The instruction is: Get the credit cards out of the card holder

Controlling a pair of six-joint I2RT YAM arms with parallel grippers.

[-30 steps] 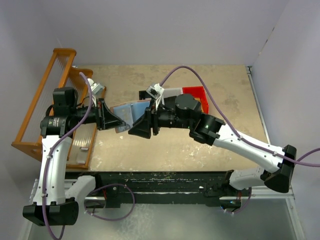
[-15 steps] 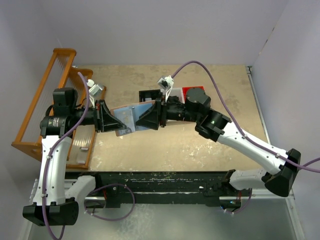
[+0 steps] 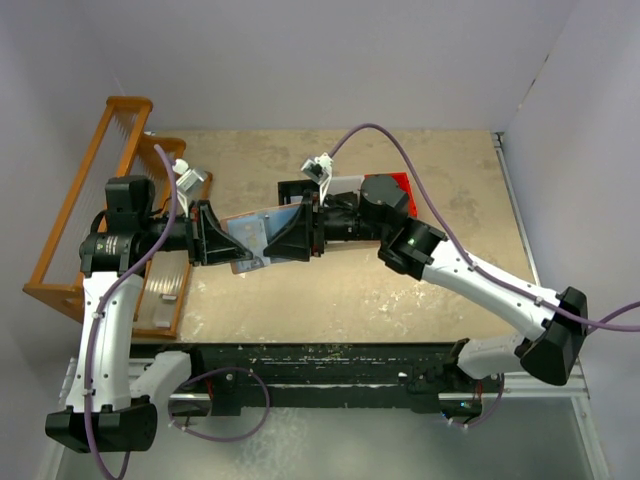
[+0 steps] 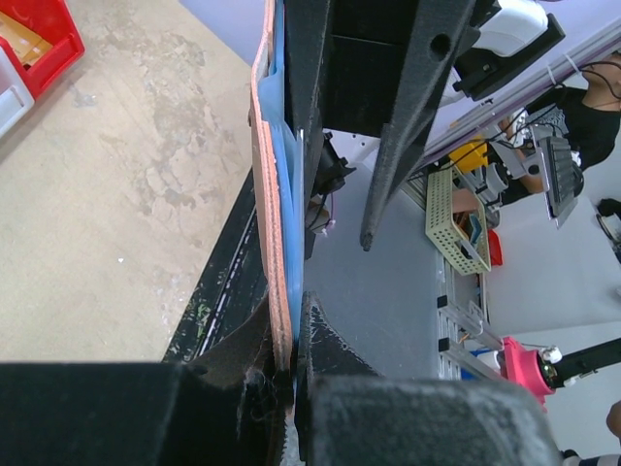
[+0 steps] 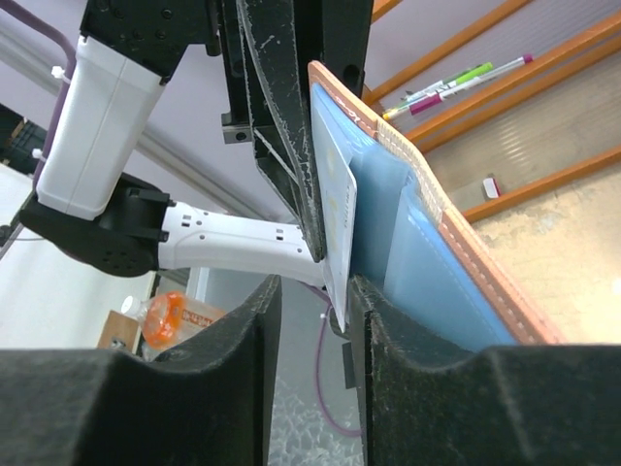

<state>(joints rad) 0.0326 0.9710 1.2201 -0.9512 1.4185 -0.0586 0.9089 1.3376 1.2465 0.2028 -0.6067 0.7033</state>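
The card holder (image 3: 250,232) is a salmon-pink wallet with blue lining, held open in the air above the table's middle. My left gripper (image 3: 226,243) is shut on its left edge; the left wrist view shows the wallet (image 4: 273,194) edge-on, pinched at my fingertips (image 4: 293,342). My right gripper (image 3: 276,246) is at the wallet's right side, jaws open. In the right wrist view a pale credit card (image 5: 336,218) sticks out of the blue pocket (image 5: 427,262) and stands between my open fingers (image 5: 312,296), against the right one. The tan-orange card lies in the red bin.
A wooden rack (image 3: 90,200) stands at the far left with a clear tray (image 3: 165,282) beside it. Black (image 3: 292,188), white (image 3: 346,184) and red (image 3: 398,186) bins sit behind the right gripper. The red bin also shows in the left wrist view (image 4: 44,44).
My right gripper has shifted and turned slightly beside the wallet, its jaws now astride the pale card. The left gripper has kept hold of the wallet.
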